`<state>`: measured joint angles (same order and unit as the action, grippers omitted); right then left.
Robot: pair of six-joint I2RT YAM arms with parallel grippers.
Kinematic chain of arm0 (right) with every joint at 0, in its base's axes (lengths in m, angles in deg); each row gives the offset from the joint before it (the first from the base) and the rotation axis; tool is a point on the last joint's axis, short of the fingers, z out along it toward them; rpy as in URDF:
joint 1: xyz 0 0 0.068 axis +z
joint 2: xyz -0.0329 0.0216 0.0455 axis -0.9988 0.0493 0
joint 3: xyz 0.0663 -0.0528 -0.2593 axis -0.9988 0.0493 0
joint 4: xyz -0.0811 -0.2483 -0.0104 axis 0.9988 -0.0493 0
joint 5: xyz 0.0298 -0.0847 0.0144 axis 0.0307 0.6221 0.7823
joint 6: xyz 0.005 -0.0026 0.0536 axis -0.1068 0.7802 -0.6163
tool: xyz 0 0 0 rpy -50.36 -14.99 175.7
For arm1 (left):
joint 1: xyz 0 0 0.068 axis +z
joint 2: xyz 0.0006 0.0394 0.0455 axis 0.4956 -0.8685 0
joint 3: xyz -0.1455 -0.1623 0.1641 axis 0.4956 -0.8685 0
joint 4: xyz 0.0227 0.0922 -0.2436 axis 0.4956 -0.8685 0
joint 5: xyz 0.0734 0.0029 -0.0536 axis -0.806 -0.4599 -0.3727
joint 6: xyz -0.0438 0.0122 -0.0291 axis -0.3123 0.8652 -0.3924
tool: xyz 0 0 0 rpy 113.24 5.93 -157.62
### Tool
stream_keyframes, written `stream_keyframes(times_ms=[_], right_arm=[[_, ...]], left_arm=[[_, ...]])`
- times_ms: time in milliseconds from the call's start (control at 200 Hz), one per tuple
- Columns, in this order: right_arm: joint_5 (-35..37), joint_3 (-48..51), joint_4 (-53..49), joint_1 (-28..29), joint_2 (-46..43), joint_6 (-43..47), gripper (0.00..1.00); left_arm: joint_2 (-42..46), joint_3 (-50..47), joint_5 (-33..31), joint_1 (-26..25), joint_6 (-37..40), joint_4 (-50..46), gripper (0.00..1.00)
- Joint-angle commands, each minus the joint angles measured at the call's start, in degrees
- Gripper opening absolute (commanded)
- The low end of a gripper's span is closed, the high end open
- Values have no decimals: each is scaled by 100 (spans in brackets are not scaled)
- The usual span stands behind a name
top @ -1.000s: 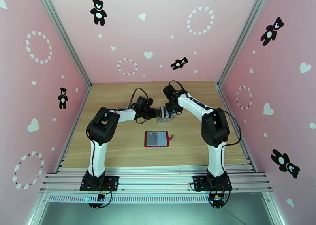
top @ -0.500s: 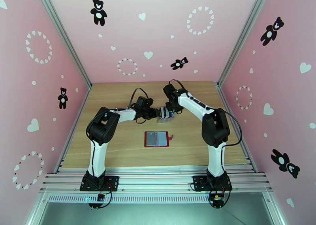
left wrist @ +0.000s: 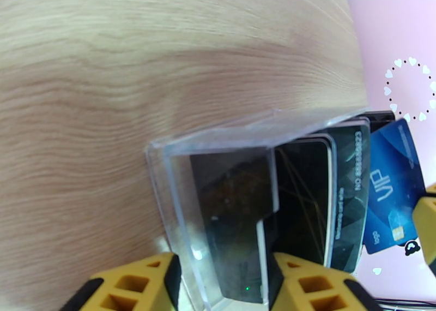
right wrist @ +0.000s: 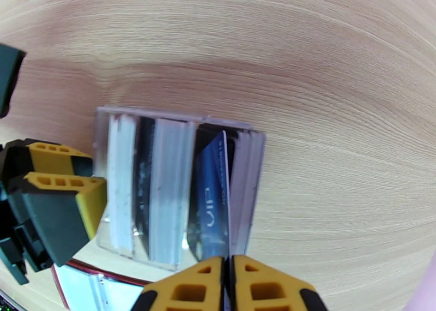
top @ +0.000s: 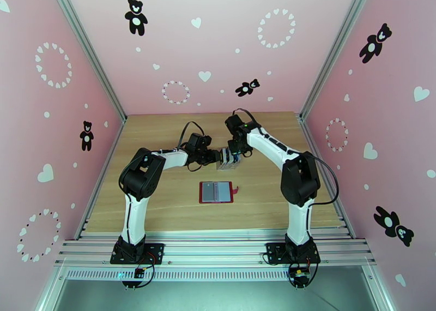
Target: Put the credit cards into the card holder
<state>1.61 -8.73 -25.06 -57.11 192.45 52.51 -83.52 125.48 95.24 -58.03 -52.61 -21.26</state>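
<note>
Compared with a second ago, the right arm's elbow sits slightly farther from the clear plastic rack (top: 228,161), while both grippers remain at it. The right gripper (right wrist: 226,285) stands over the rack's right end, its jaws almost together and pinching the top edge of a blue VIP card (right wrist: 211,203) that stands upright in the end slot. The left gripper (left wrist: 223,290) is at the rack's left end, jaws partly open and clamped across that end section. Dark cards (left wrist: 349,197) stand in the rack's middle slots. The card holder (top: 217,192) – dark red, grey pockets up – lies open on the wooden table (top: 163,208), near the rack on the side toward the arm bases.
</note>
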Motion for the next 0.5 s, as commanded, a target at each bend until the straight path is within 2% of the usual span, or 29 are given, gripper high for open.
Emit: stream_keyframes(times_ms=[0,496], right_arm=[[-67,73,-210,56,-369,-78,11],[-388,919,-101,181,-852,-194,10]], left_arm=[[-253,6,33,-55,62,-287,49],[-216,-21,16,-58,79,-295,50]])
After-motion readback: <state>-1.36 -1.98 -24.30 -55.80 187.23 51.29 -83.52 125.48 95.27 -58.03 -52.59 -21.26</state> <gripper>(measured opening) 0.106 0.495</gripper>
